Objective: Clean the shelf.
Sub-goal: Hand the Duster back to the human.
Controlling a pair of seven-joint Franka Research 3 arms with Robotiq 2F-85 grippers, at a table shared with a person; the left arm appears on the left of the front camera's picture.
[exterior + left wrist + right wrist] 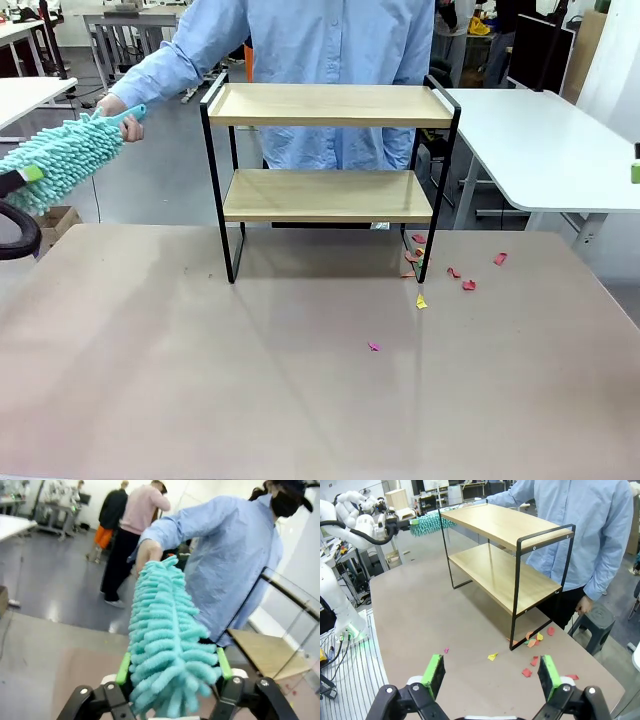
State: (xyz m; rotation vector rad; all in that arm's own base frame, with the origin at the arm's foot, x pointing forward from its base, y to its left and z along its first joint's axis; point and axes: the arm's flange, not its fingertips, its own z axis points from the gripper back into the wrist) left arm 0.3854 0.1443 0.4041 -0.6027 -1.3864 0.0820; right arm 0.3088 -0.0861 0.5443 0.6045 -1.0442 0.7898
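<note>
The duster [167,645] is between the left gripper's [172,672] jaws, its handle held by the person's hand [120,112]; the right gripper [490,675] is spread wide above the table [420,615].

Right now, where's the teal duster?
In the front view the teal duster is at far left, left of the shelf, between the left gripper pads and the person's hand.

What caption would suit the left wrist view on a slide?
The left gripper opens around a teal duster that a person's hand holds by its far end, beside the shelf.
</note>
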